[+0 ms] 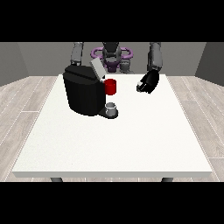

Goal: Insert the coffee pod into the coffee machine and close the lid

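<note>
While the lid (pixel 97 68) of the black coffee machine (pixel 83 91) stands tilted up and open, only one robot hand (pixel 148 82) shows, at the view's right, hovering above the far part of the white tabletop (pixel 113 144). Whether its fingers are spread or curled I cannot tell (it reads as a dark shape with a pale glint). The other arm runs down behind the machine at the view's left, and its hand is hidden.

A red cylinder (pixel 110 86) sits at the machine's right side, just under the raised lid, upright as far as I can judge; I take it for the machine's pod holder, fixed to it. It lies to the left of the visible robot hand, at about the same depth, apart from it. A small grey cup (pixel 112 106) stands on the machine's base below. That hand seems nearer to pod holder and lid, so the next move likely means reaching left.
</note>
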`<action>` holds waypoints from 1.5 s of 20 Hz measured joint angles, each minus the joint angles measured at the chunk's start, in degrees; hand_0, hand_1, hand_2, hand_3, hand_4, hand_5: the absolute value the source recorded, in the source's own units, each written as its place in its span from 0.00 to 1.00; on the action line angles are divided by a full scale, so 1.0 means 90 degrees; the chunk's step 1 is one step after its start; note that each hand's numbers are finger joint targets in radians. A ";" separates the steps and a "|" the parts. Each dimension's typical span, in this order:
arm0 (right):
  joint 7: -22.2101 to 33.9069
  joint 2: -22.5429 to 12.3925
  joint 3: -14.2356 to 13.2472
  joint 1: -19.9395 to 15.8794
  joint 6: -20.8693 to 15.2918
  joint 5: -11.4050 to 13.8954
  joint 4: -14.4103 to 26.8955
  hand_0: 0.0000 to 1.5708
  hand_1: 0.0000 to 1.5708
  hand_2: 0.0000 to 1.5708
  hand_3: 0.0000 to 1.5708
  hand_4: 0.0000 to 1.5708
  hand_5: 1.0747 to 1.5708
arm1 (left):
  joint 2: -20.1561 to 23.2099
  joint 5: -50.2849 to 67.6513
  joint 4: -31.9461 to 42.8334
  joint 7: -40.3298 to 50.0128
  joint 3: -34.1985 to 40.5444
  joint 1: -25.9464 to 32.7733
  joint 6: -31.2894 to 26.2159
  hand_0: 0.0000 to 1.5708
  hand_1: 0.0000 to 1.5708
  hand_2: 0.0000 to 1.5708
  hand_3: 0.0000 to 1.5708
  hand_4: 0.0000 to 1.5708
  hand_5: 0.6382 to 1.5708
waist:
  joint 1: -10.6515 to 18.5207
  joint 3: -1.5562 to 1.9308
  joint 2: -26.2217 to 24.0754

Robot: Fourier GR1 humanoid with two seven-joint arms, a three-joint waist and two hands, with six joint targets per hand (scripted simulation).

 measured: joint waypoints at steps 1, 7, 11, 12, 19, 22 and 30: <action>-0.0005 -0.0011 -0.0058 -0.0078 -0.0054 0.0017 0.0149 0.00 0.00 0.00 0.00 0.00 1.00 | -0.0076 0.0022 -0.0061 0.0100 -0.0008 -0.0110 -0.0159 0.89 0.89 0.89 0.84 0.32 1.00 | 0.0059 0.0001 -0.0043; 0.0019 -0.0075 -0.0060 -0.0010 -0.0017 0.0096 0.0446 0.00 0.00 0.00 0.00 0.00 1.00 | -0.0185 0.0105 -0.0267 0.0408 0.0044 -0.0560 -0.0889 0.91 0.91 0.89 0.85 0.35 1.00 | 0.0033 0.0001 -0.0459; -0.0039 -0.0079 -0.0073 -0.0077 -0.0020 0.0128 0.0594 0.00 0.00 0.00 0.00 0.00 1.00 | -0.0266 0.0081 -0.0425 0.0516 0.0065 -0.0769 -0.1176 0.91 0.91 0.89 0.85 0.35 1.00 | 0.0040 0.0000 -0.0529; -0.0074 -0.0061 -0.0064 -0.0064 -0.0033 0.0140 0.0624 0.00 0.00 0.00 0.00 0.00 1.00 | -0.0330 0.0072 -0.0475 0.0562 0.0057 -0.0761 -0.1230 0.91 0.91 0.89 0.85 0.35 1.00 | 0.0060 0.0001 -0.0576; -0.0066 0.0043 0.0032 -0.0218 -0.0001 0.0116 0.0509 0.00 0.00 0.00 0.00 0.00 1.00 | -0.0237 0.0245 -0.0501 0.0880 0.0434 -0.1480 -0.1703 0.61 0.61 0.74 0.86 0.33 1.00 | -0.0223 0.0001 -0.0565; -0.0020 0.0038 0.0070 -0.0337 0.0107 0.0048 0.0382 0.00 0.00 0.00 0.00 0.00 1.00 | -0.0269 0.0362 -0.0436 0.1167 0.0648 -0.1827 -0.1825 0.76 0.76 0.79 0.80 0.31 1.00 | -0.0394 0.0001 -0.0531; 0.0088 0.0055 0.0222 -0.0550 0.0128 0.0063 -0.0157 0.00 0.00 0.00 0.00 0.00 1.00 | 0.0164 0.0488 -0.0148 0.1406 0.1103 -0.2665 -0.2037 0.78 0.78 0.81 0.80 0.31 1.00 | -0.0932 0.0001 -0.0167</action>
